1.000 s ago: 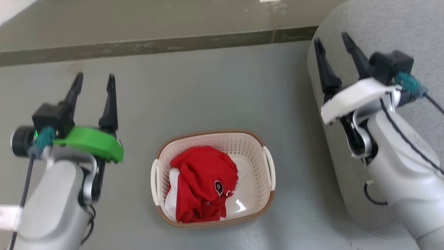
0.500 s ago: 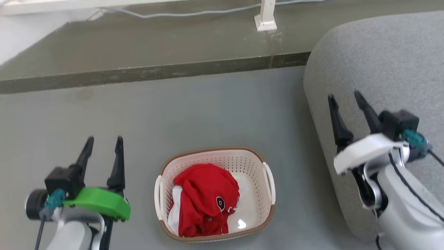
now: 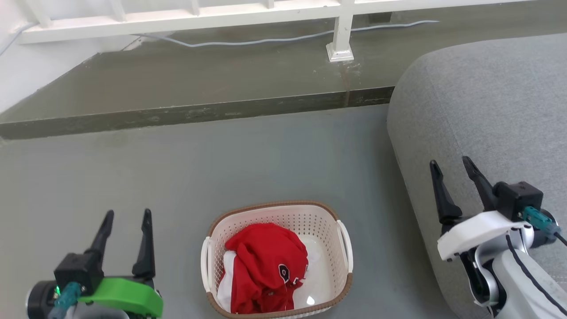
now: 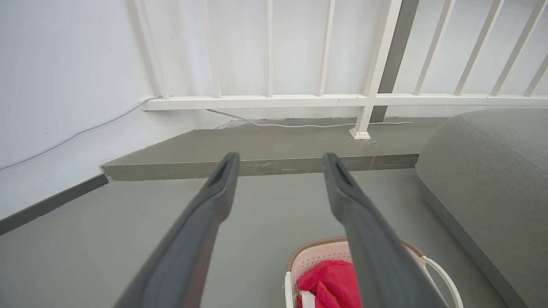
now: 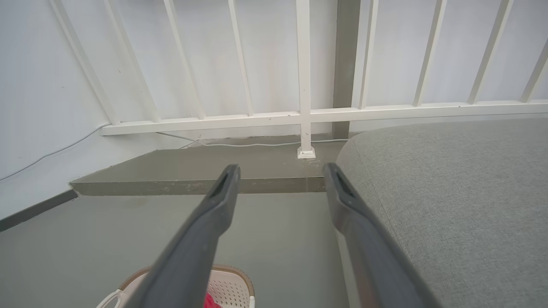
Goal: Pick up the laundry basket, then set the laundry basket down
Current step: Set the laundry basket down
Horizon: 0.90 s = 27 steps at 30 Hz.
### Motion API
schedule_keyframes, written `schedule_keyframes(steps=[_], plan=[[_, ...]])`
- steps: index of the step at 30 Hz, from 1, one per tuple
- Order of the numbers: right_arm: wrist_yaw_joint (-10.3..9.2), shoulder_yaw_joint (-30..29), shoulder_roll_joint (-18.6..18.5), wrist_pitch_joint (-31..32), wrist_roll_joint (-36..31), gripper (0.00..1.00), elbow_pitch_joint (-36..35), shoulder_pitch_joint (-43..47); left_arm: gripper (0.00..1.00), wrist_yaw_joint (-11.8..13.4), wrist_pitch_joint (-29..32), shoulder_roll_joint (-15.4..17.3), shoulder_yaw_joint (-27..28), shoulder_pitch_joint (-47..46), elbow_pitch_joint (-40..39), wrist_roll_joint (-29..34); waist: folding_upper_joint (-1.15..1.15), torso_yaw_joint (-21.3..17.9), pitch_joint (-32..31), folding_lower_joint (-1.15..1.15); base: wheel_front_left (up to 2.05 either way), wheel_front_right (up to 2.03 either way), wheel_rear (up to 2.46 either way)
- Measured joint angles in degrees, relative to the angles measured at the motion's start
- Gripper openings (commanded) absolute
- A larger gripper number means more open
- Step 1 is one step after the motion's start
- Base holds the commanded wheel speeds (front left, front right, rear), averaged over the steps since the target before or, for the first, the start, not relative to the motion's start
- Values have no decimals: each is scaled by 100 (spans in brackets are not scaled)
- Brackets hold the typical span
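Cream plastic, the laundry basket (image 3: 274, 217) stands on the floor (image 3: 266, 155) near us, between our left end effector (image 3: 127, 215) and right end effector (image 3: 448, 162), both spread apart and empty, flanking it, we judge, to suit its two side handles (image 3: 347, 248).

Cream plastic, perforated and faintly shiny, for the walls of the laundry basket (image 3: 283, 218); glossy glare on its bare bottom, brown woven-look rim, smooth white handles. Soft, crumpled red cloth (image 3: 261, 257) inside, over white cloth (image 3: 223, 271). Smooth matt grey-green floor (image 3: 221, 168), like painted concrete; raised step (image 3: 199, 84) in the same finish, scuffed and chipped along its front edge. Coarse grey woven fabric, matt, on the sofa (image 3: 478, 97). Smooth white-painted railing (image 3: 340, 31). Matt dark plastic on the fingers of the left gripper (image 3: 127, 212) and right gripper (image 3: 449, 161); green cover (image 3: 124, 296) and white cover (image 3: 478, 228) in smooth plastic with a slight sheen.
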Motion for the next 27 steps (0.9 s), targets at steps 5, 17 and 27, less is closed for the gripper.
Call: schedule_keyframes(steps=[5, 17, 27], plan=[[0, -165, 8, 0, -141, 100, -157, 191, 100, 0, 2, -51, 62, 242, -143, 170, 0, -24, -54, 0, 0, 0, 0], [0, -372, 104, 53, -302, 100, -488, 489, 100, 0, 134, -201, 198, 511, -432, 350, 0, -37, -55, 0, 0, 0, 0], [-1, -550, 167, 168, -442, 100, -788, 694, 100, 0, 299, -327, 238, 621, -726, 581, 0, -25, -45, 0, 0, 0, 0]])
